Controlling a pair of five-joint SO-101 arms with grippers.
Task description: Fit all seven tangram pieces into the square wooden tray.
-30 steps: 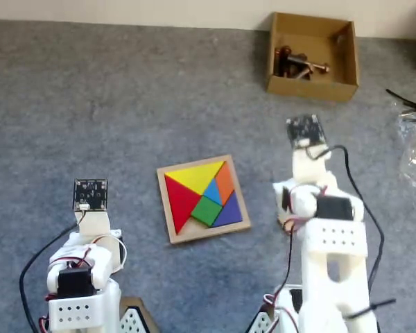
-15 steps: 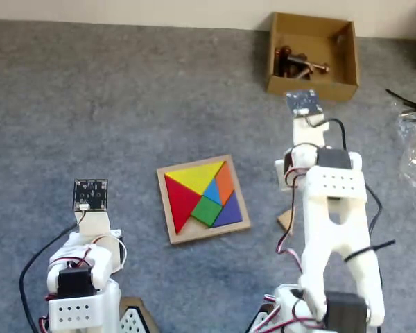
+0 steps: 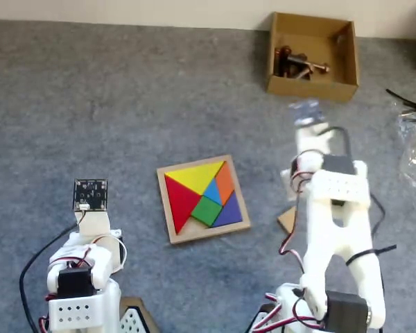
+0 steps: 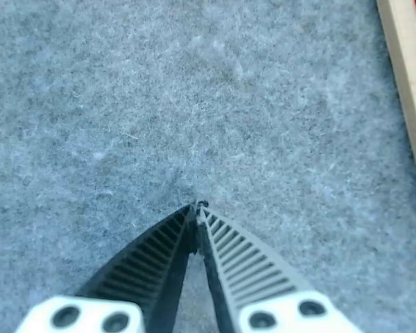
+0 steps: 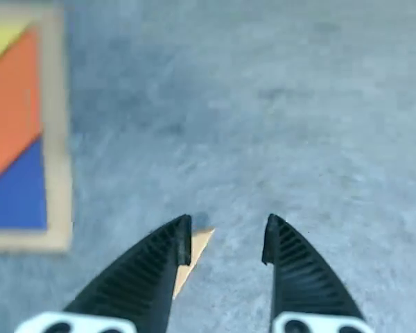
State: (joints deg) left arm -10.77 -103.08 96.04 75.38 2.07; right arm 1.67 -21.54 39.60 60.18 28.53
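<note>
The right gripper (image 5: 228,222) is hanging open over a tan piece (image 5: 193,253) lying on the carpet (image 3: 90,104) off the tray's (image 3: 211,234) right edge, beside one finger; the left gripper (image 4: 196,207) is sitting closed, farther away.

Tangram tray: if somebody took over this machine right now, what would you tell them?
Left gripper: fingers shut, empty, over bare carpet beside the tray.
Right gripper: fingers open, empty, close over a tan piece on the carpet, apart from the tray.
Done: six coloured pieces sit in the tray.
Left: probably that tan piece, if it is the seventh, to be picked up and fitted in.
</note>
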